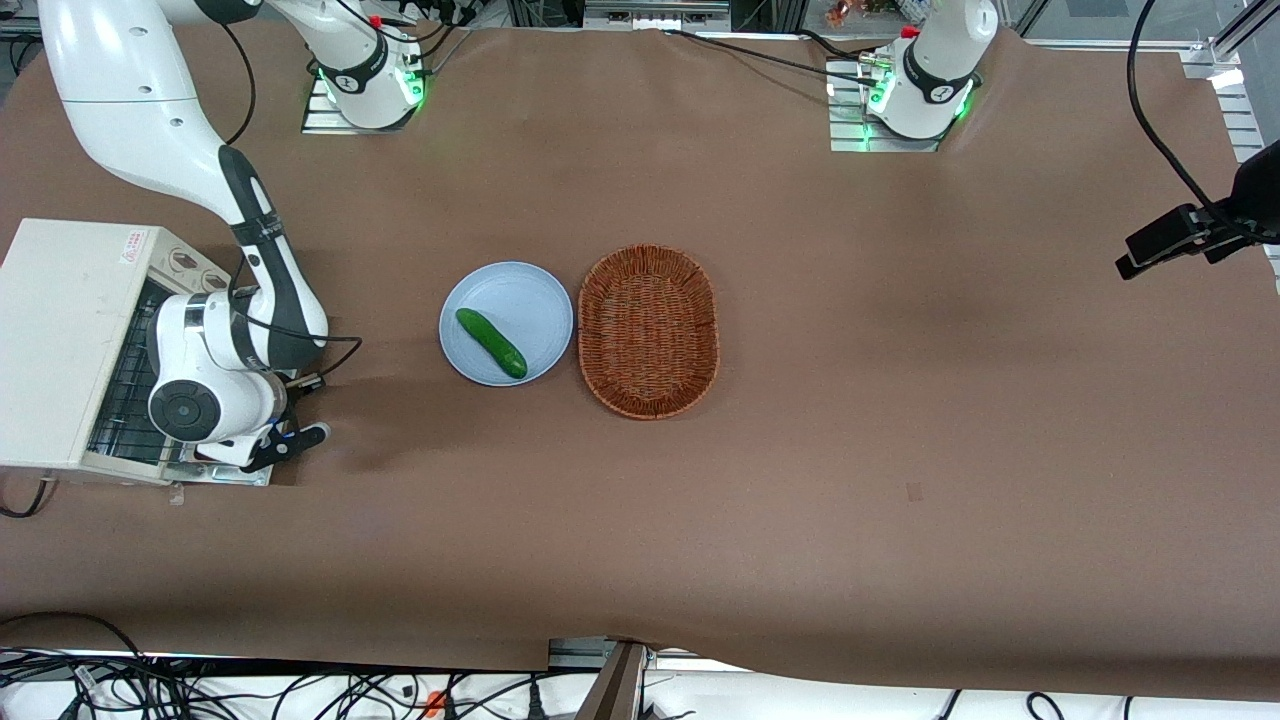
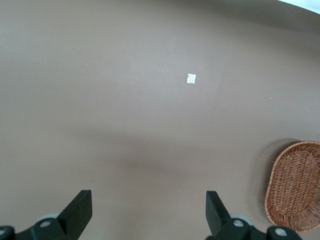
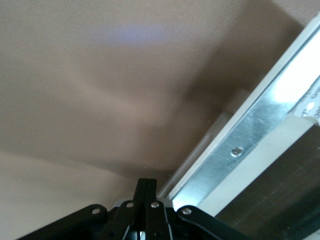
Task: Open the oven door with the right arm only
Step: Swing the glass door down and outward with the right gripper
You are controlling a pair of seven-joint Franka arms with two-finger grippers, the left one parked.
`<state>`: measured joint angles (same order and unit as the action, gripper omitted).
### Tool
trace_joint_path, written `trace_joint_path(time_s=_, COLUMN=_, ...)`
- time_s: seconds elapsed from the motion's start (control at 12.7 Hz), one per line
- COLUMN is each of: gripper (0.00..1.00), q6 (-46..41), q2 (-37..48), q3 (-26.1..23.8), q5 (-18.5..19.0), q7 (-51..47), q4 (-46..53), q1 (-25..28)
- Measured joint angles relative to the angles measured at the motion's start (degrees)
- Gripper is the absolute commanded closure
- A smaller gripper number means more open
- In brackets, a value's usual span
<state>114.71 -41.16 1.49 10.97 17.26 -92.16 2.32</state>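
At the left edge of the front frame, at the working arm's end of the table, the cream toaster oven is standing with its wire rack showing, so the oven door is judged to be lying swung down, close to flat on the brown cover. The right arm is reaching down from the upper left of the frame, and its gripper is hovering low just beside the door's free edge, jaws pressed together on nothing. In the wrist view the closed gripper is pointing along the door's silver frame, with dark glass beside it. To finish well, the arm should be nudging the edge downward along the hinge's arc, not sideways, lest the light oven slide; then lifting straight up clear of the frame. Toward mid-frame a blue plate is carrying a cucumber, beside a wicker basket, both well apart from the work.
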Motion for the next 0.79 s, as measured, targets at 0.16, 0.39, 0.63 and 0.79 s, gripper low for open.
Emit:
trace_joint_path(time_s=0.16, gripper=1.00, q6=0.39, q2=-0.35, q3=0.09, q5=-0.13, q7=-2.35, q4=0.02, q1=0.06)
trace_joint_path(time_s=0.39, gripper=1.00, q6=0.40, q2=-0.36, q3=0.64, q5=-0.59, q7=-6.10, q4=0.03, q1=0.53)
trace_joint_path(time_s=0.63, gripper=1.00, q6=0.12, q2=-0.39, q3=1.49, q5=-2.17, q7=-9.51, q4=0.03, q1=1.34)
trace_joint_path(time_s=0.79, gripper=1.00, q6=-0.10, q2=-0.41, q3=1.59, q5=-3.96, q7=-13.27, q4=0.03, q1=2.39)
